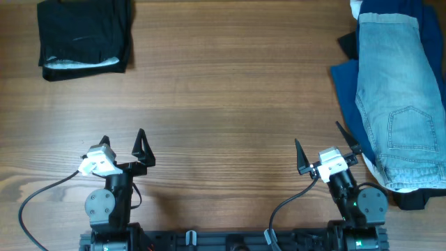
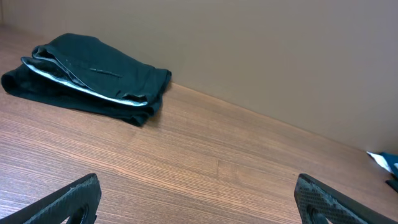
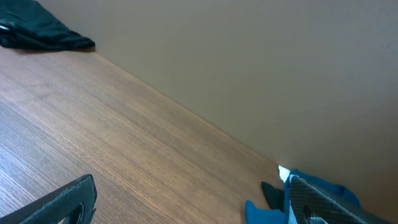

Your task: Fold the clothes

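Observation:
The pale light-blue denim shorts (image 1: 401, 97) lie at the far right of the table, on top of a dark navy garment (image 1: 346, 84), with a stitched back pocket facing up. My left gripper (image 1: 122, 148) is open and empty near the front left of the table, far from the shorts. My right gripper (image 1: 326, 150) is open and empty near the front right, just left of the shorts' lower end. In the left wrist view the jaws (image 2: 199, 202) are wide apart over bare wood. In the right wrist view the jaws (image 3: 193, 202) are wide apart too.
A black folded garment with a white edge (image 1: 83, 35) lies at the back left; it also shows in the left wrist view (image 2: 87, 71). The navy garment's edge (image 3: 264, 211) shows in the right wrist view. A beige wall stands behind the table.

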Controlling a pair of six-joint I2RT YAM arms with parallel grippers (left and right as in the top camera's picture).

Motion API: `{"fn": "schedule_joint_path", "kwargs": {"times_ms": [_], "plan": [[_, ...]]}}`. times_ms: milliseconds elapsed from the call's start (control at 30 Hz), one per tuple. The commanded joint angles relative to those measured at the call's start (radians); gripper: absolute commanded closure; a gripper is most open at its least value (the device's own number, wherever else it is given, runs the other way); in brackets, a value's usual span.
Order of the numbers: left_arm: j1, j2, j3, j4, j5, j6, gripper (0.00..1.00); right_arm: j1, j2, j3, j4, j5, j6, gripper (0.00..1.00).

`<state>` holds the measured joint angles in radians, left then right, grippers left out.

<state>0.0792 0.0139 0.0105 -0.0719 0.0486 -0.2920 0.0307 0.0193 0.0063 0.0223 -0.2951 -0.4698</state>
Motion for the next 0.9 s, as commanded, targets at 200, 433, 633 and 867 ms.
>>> {"fn": "schedule_joint_path", "kwargs": {"times_ms": [200,433,633,867], "plan": [[-0.005,-0.008,-0.005,-0.004,-0.013,-0.008,0.0,-0.004,-0.005,-0.001,0.005,-0.016,-0.489,0.0],[-0.005,-0.008,-0.005,-0.004,-0.013,-0.008,0.0,-0.004,-0.005,-0.001,0.005,-0.016,-1.399,0.0],[-0.005,-0.008,-0.005,-0.004,-0.013,-0.008,0.0,-0.004,-0.005,-0.001,0.003,-0.019,-1.651,0.0],[-0.005,0.022,-0.005,-0.004,-0.013,-0.008,0.0,-0.004,-0.005,-0.001,0.004,-0.019,-1.651,0.0]]}}
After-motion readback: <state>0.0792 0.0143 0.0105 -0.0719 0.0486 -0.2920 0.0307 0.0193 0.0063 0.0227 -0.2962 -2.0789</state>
